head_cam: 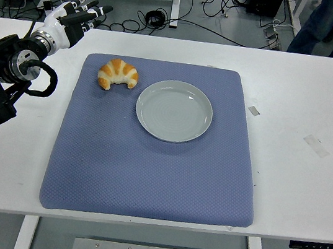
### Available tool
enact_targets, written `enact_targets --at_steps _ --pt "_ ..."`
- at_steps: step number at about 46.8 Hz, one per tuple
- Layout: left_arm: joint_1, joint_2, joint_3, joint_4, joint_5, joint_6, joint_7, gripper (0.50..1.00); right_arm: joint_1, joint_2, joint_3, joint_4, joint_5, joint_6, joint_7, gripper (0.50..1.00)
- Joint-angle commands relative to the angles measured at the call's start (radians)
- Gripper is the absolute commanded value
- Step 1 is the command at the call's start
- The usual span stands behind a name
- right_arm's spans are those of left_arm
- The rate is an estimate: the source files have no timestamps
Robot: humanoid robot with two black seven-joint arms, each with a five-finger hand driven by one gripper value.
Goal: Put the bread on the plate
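Bright, even overhead light, sharp throughout.
The plate point(174, 110) shows soft glare along its rim; the croissant point(117, 74) casts a faint shadow on the mat point(148, 165).
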Motion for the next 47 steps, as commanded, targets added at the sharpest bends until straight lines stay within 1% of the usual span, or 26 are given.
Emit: enact_targets --at_steps 1,37,47 --pt "-0.002 0.000 -0.003 0.000 -0.002 0.005 0.000 0.984 0.000 0.000 0.001 0.000 0.000 0.000 0.000 1.000" --pt "-0.011 0.009 0.010 0.003 0.006 0.005 -0.008 0.984 0.000 0.000 0.000 0.000 0.000 0.000 0.000 1.000" --pt "-0.006 0.012 0.001 0.003 0.005 -0.008 -0.011 0.984 0.000 0.000 0.000 0.000 0.000 0.000 0.000 1.000"
